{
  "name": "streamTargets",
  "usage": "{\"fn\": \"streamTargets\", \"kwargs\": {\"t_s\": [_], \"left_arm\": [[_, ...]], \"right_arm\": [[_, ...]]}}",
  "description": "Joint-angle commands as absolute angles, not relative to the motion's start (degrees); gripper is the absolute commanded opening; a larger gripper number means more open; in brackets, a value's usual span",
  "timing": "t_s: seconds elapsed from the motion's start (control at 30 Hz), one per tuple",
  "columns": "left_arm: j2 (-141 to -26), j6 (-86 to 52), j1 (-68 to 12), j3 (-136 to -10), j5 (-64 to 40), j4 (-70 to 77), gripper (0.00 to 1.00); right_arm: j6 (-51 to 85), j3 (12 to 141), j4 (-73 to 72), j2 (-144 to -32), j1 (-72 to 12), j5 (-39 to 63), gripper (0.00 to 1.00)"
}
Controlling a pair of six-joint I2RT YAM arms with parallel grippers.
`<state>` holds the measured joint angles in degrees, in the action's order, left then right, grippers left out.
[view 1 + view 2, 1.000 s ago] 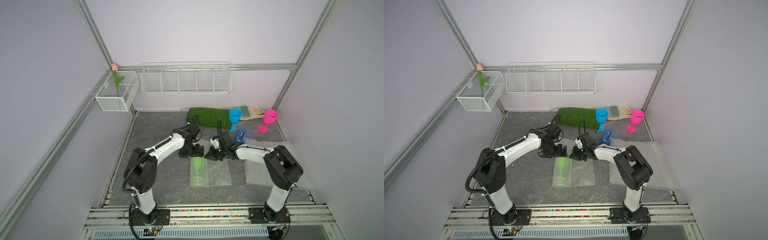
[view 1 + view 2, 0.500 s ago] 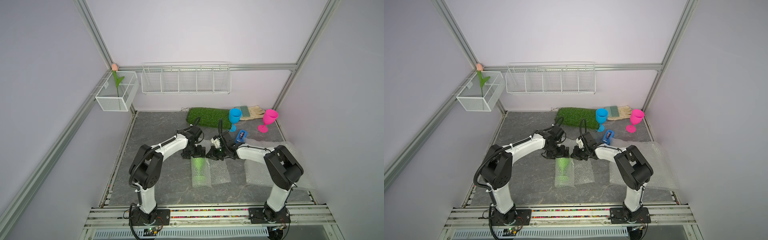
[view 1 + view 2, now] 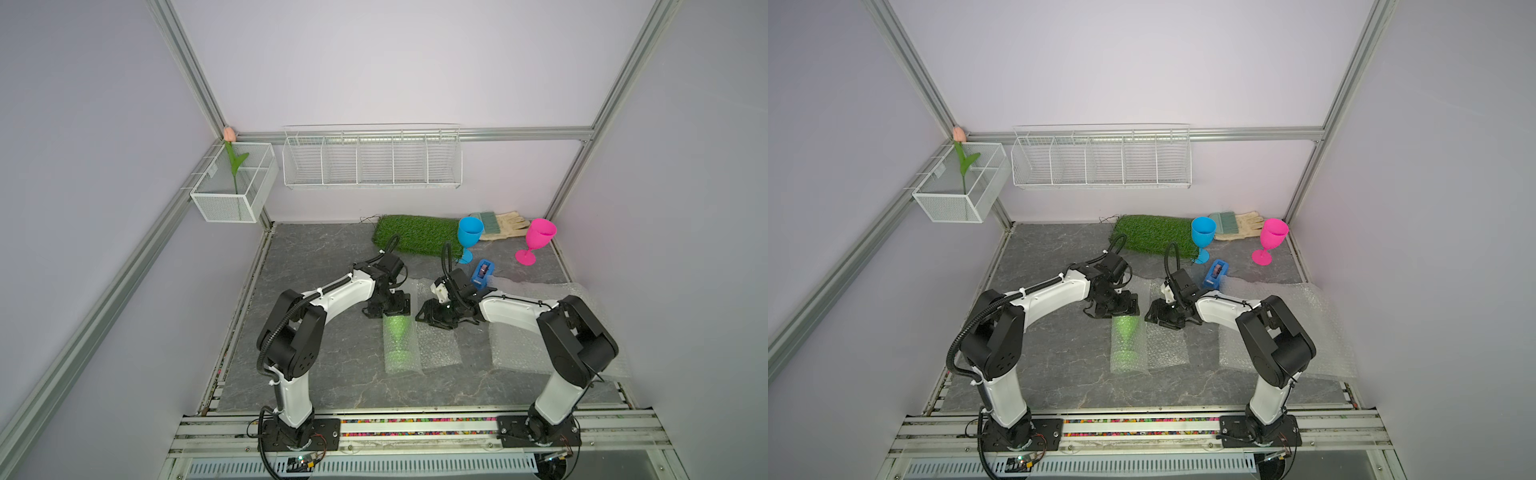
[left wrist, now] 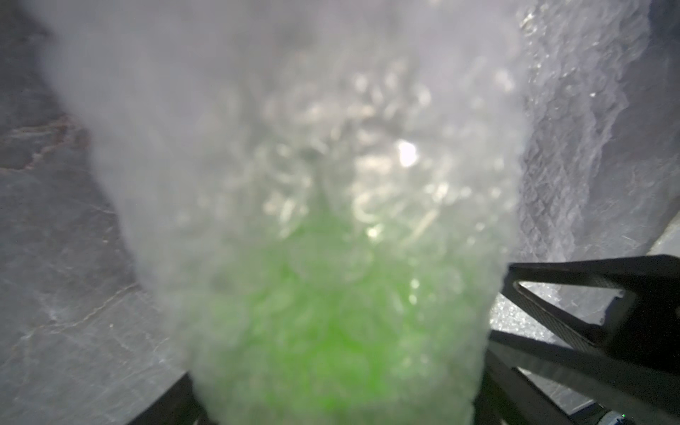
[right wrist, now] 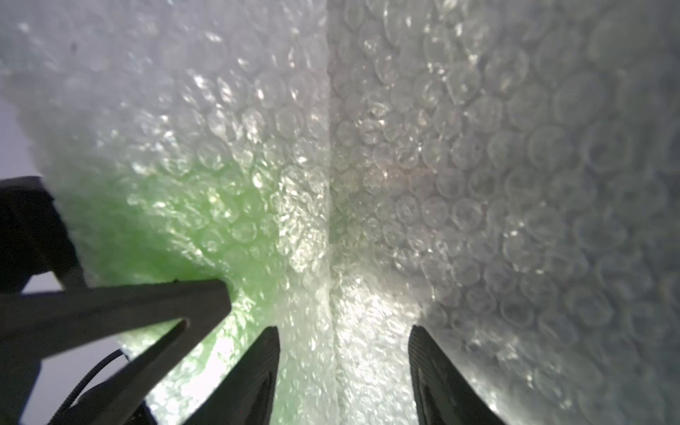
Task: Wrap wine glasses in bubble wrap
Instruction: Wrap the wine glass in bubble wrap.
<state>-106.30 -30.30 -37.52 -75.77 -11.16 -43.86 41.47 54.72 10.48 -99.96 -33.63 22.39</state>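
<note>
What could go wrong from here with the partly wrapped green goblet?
1. The right gripper is open, so nothing pins the loose wrap; the roll around the green goblet may spring open.
2. The left gripper straddles only the roll's far end; if lifted, the goblet might slide out.
3. The tape dispenser lies close behind the right gripper's wrist and could get knocked.
</note>
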Motion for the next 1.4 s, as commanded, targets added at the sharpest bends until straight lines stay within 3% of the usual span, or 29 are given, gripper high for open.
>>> {"fn": "streamTargets", "kwargs": {"t_s": [0.0, 0.27, 0.47, 0.67, 1.37], "left_arm": [[-104.83, -32.43, -36.93, -74.19, -6.96, -44.32, 0.86], [-104.03, -35.58, -36.13, -75.01, -0.99, -47.89, 0.86], [-105.92, -35.20, -36.12, -75.61, -1.22, -47.59, 0.96], [-108.00, -35.31, -36.04, -76.28, 0.00, -47.80, 1.00], [-110.39, -34.77, -35.04, -74.90, -2.06, -44.69, 0.94]], "right_arm": [[41.13, 52.19, 12.58, -98.11, -33.33, 21.05, 0.60], [41.99, 48.56, 11.83, -97.47, -33.31, 20.91, 0.60], [42.01, 48.74, 11.91, -97.73, -33.31, 20.92, 0.60], [41.94, 48.70, 12.06, -97.73, -33.29, 20.92, 0.60], [41.32, 48.86, 13.71, -96.33, -33.39, 20.44, 0.60]]}}
